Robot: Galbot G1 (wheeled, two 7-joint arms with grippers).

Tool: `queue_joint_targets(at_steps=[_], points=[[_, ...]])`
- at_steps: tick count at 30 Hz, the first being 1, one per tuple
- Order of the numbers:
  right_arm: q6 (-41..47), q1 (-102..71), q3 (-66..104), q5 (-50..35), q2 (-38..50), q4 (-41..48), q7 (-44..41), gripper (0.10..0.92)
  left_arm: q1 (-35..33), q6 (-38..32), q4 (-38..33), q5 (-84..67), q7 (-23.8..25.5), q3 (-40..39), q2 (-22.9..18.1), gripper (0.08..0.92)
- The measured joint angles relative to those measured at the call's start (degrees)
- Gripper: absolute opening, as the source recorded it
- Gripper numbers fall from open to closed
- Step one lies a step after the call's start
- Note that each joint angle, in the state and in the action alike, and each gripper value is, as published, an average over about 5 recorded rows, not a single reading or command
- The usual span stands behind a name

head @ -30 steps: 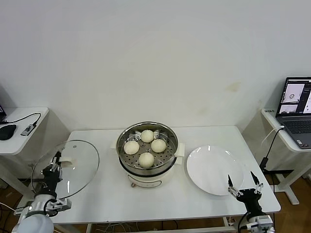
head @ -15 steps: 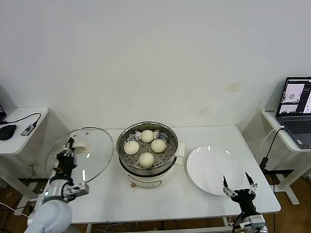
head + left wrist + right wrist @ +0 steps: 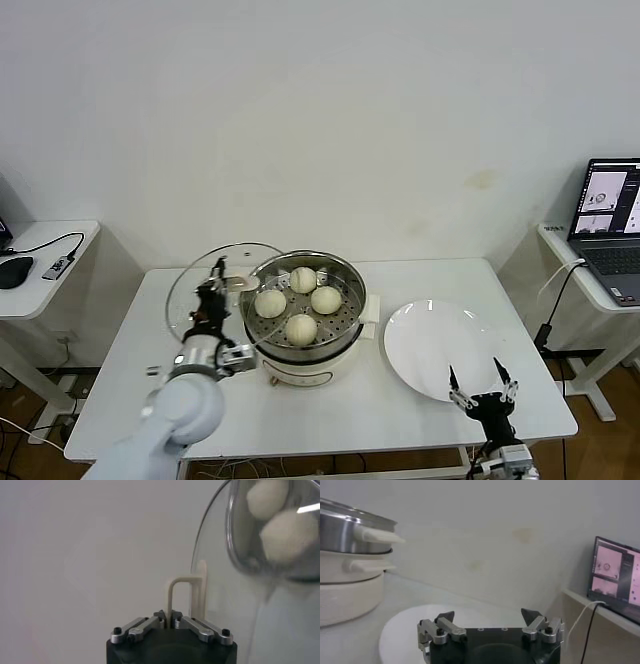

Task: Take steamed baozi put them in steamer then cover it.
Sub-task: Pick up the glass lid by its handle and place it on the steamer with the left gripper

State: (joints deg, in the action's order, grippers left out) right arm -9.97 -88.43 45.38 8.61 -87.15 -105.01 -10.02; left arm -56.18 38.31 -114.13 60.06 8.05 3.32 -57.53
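The steamer (image 3: pixel 345 335) stands mid-table with four cream-white baozi (image 3: pixel 301 328) on its perforated tray. My left gripper (image 3: pixel 213 293) is shut on the cream handle (image 3: pixel 184 596) of the clear glass cover (image 3: pixel 205 285) and holds it tilted in the air, just left of the steamer and overlapping its left rim. Through the glass in the left wrist view the steamer rim (image 3: pixel 235 545) and baozi (image 3: pixel 287 532) show. My right gripper (image 3: pixel 476 388) is open and empty at the table's front right, near the plate's front edge; it also shows in the right wrist view (image 3: pixel 489 616).
A flat white plate (image 3: pixel 440 350) lies right of the steamer; it shows in the right wrist view (image 3: pixel 400 630) too. A laptop (image 3: pixel 610 225) sits on a side desk at right. Another side table with cables (image 3: pixel 40 255) is at left.
My left gripper has carried the cover from the table's left edge rightward and up to the steamer's left rim. My right gripper has drifted slightly left and down.
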Motion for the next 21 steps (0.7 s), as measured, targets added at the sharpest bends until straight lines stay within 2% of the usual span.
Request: queue_joint_targets(at_steps=[9,21], points=[[0.1,0.2,-0.9,0.8,-0.5,-0.1,0.0,0.823,7.0,2.3,4.1,5.8,4.3,-7.4,-4.6,0.146],[0.1,0.0,-1.1,0.9,-0.5,0.0,0.0,0.823,11.4,2.7,9.5,10.0,6.0,-12.1,-9.3,0.146]])
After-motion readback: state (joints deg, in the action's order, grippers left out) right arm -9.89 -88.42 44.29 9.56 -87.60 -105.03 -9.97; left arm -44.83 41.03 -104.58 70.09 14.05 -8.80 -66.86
